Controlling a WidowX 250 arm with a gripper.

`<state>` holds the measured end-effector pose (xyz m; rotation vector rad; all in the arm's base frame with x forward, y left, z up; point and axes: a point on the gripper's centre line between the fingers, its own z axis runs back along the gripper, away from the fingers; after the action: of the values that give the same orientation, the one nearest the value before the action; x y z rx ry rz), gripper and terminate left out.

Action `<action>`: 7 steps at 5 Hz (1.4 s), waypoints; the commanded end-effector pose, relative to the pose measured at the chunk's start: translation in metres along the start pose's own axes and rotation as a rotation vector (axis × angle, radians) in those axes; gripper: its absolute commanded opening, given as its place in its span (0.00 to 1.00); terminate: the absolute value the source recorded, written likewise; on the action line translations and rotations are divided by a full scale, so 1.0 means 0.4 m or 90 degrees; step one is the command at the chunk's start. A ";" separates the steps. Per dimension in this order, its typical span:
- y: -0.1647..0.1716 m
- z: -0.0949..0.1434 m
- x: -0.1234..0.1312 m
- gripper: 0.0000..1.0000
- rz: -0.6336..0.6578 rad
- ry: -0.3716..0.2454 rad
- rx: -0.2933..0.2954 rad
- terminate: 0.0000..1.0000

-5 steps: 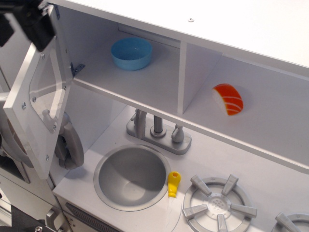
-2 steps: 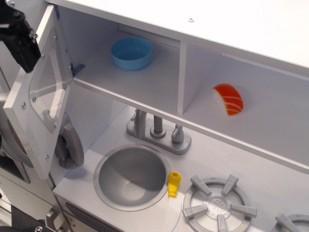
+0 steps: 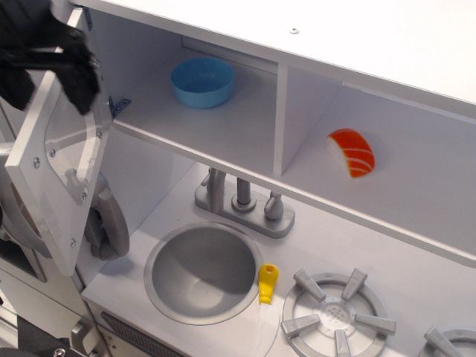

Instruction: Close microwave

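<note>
Microwave [image 3: 201, 111] sits at 11 o'clock in frame, upper-left compartment of the toy kitchen. Its door [image 3: 56, 160] hangs wide open at 9 o'clock, hinged on the left wall, inner face toward us, clear window in the middle. Task not done.

Tool [image 3: 48, 63] is at 10 o'clock, over the door's top edge. It shows as dark blur; we can't tell if the fingers are apart, together or touching the door.

Inside the microwave: blue bowl [image 3: 203, 82], at the back, well clear of the opening. We judge it won't block the door.

Handling, as we judge it:
- Door looks like a light, stiff panel on small hinges. Should swing with a gentle push; no grasp needed.
- Smooth painted face, so a fingertip may slide. Push square to the panel.
- Window looks thin. Keep off it, load the frame.
- Best contact: outer face near the free edge, far from the hinge, for leverage. The handle is on the outer side and mostly hidden from us.

Risks: pressing on the top edge loads the hinges instead of swinging the door. Too much force could rock the whole kitchen.

Sushi [image 3: 352, 152] in the 3 o'clock compartment and the sink [image 3: 202, 271] at 6 o'clock are not involved.
</note>
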<state>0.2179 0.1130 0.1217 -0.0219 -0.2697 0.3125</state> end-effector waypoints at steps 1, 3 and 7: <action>-0.101 0.014 0.037 1.00 -0.006 -0.041 -0.039 0.00; -0.231 0.076 0.029 1.00 -0.028 -0.010 -0.126 0.00; 0.028 0.079 -0.040 1.00 -0.054 -0.023 -0.062 0.00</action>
<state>0.1938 0.1141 0.1332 -0.1164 -0.2896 0.2157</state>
